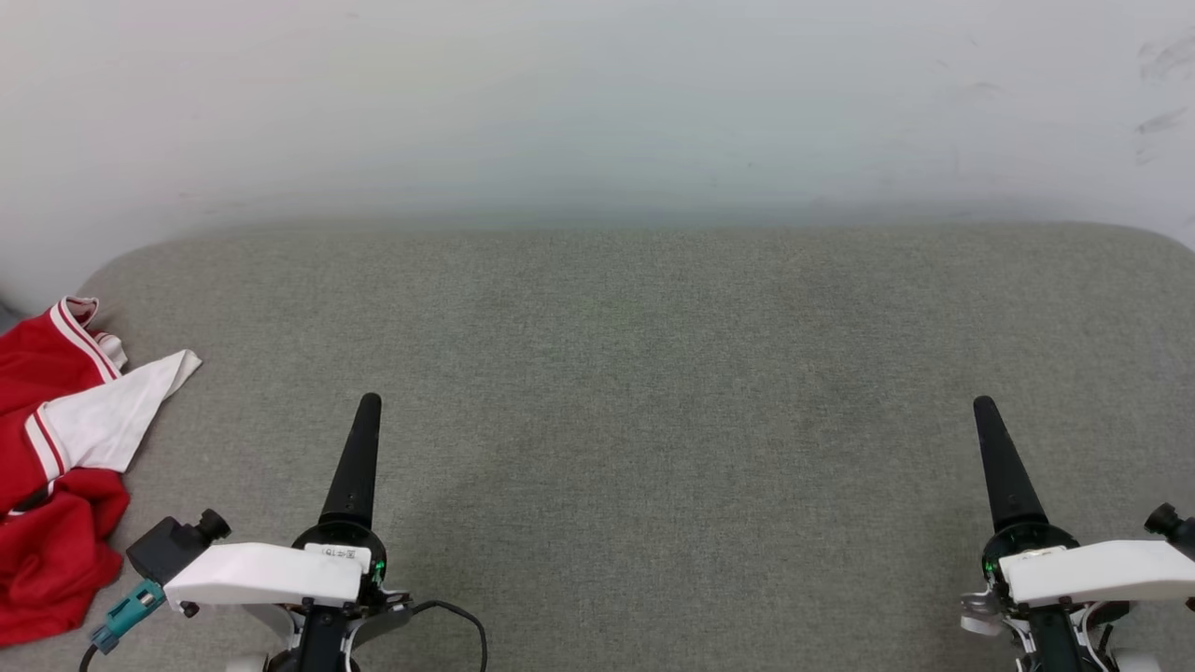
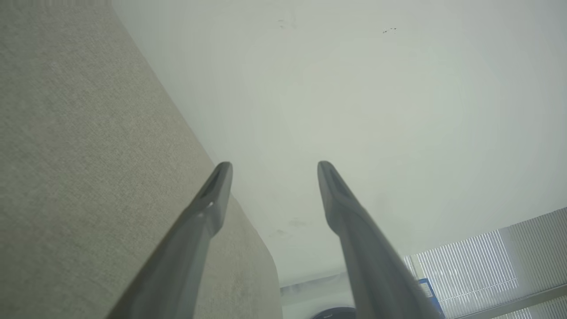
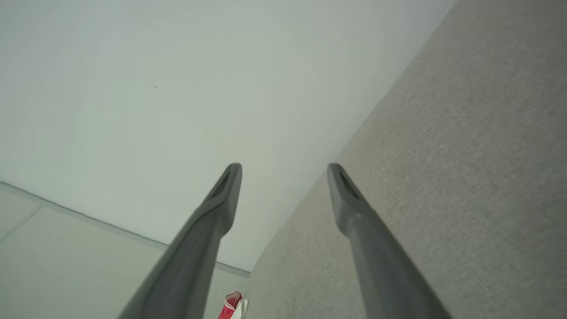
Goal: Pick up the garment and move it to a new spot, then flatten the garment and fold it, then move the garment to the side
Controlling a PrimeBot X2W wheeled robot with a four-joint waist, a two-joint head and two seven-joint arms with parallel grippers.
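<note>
The garment (image 1: pixel 56 467), red with a white sleeve and red-and-white striped trim, lies crumpled at the far left edge of the grey fabric surface (image 1: pixel 653 392); part of it runs out of the head view. A small red-and-white bit of the garment (image 3: pixel 232 305) peeks in at the bottom of the right wrist view. My left gripper (image 1: pixel 369 403) stands to the right of the garment, apart from it, and its fingers are spread wide with nothing between them (image 2: pixel 274 166). Far off at the right, my right gripper (image 1: pixel 985 406) is open too and holds nothing (image 3: pixel 283 168).
A pale wall (image 1: pixel 597 103) rises behind the surface's rounded back edge. A wide stretch of grey fabric lies between the two grippers. The left wrist view takes in window blinds (image 2: pixel 487 261) at its lower right.
</note>
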